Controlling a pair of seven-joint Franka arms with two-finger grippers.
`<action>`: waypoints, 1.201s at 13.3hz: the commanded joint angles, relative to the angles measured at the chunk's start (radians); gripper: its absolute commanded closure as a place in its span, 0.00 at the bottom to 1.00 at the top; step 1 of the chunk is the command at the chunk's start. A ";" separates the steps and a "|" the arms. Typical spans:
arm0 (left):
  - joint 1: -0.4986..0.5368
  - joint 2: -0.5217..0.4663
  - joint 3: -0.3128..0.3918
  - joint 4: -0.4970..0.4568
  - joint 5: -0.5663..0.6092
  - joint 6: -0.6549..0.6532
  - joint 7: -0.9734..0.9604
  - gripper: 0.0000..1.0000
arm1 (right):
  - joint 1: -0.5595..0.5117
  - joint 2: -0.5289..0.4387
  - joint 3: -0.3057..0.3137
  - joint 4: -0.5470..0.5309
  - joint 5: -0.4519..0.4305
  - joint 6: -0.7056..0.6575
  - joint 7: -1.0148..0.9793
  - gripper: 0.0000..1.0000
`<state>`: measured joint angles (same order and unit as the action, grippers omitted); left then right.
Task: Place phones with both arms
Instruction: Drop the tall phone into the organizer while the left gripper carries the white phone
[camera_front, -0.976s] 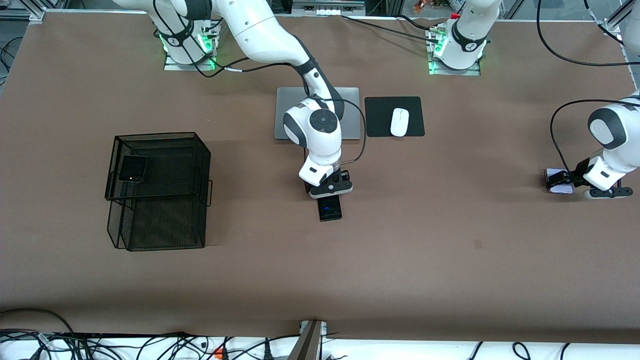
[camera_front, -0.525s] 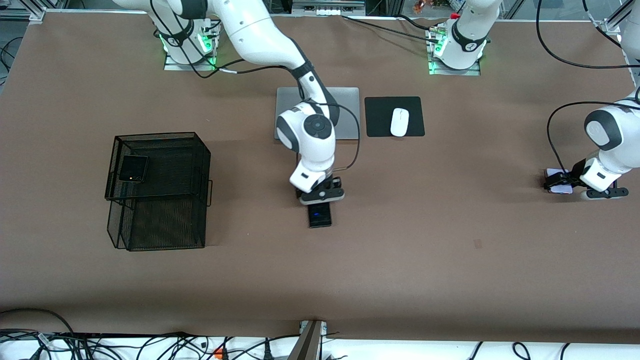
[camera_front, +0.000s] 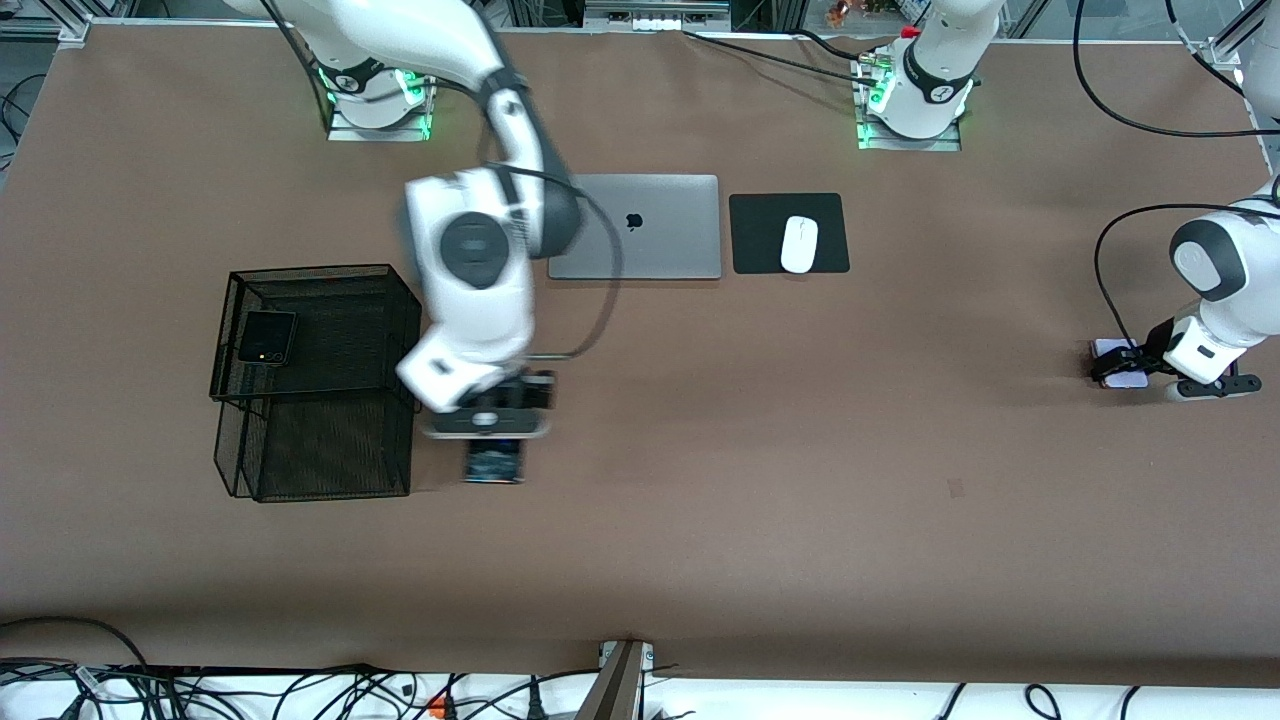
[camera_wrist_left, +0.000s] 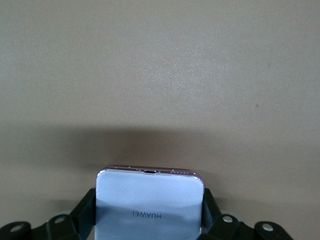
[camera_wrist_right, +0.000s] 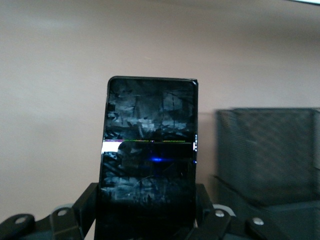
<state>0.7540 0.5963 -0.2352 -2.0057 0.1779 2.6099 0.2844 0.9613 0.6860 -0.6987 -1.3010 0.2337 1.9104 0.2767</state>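
One small squarish black phone (camera_front: 267, 338) already lies on the upper tier of the black wire-mesh basket (camera_front: 330, 470) at centre-left of the front view. The right gripper (camera_front: 487, 420), clamped on the long slim black slab phone (camera_front: 494, 464), hangs over the brown table (camera_front: 800, 480) just beside that basket — delivery pending. At the right edge, the left gripper (camera_front: 1122, 364) brackets the small white-lilac phone (camera_front: 1115, 349) on the table; a firm grip cannot be confirmed.

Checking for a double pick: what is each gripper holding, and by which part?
Right gripper: long black phone, gripped by its long edges at one end. Left gripper: fingers flank the white phone, whether clamped cannot be told.
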 joint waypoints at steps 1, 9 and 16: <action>-0.005 -0.004 -0.010 0.046 0.006 -0.071 -0.005 0.97 | -0.033 -0.172 -0.053 -0.154 0.010 -0.092 -0.170 0.85; -0.261 -0.018 -0.018 0.251 0.014 -0.441 -0.165 0.98 | -0.021 -0.538 -0.127 -0.702 -0.010 0.094 -0.278 0.85; -0.634 -0.006 -0.018 0.272 0.002 -0.448 -0.459 0.99 | -0.022 -0.525 -0.124 -0.816 -0.010 0.171 -0.281 0.85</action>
<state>0.1955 0.5878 -0.2677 -1.7583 0.1776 2.1930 -0.1063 0.9347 0.1864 -0.8232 -2.0957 0.2358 2.0576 -0.0050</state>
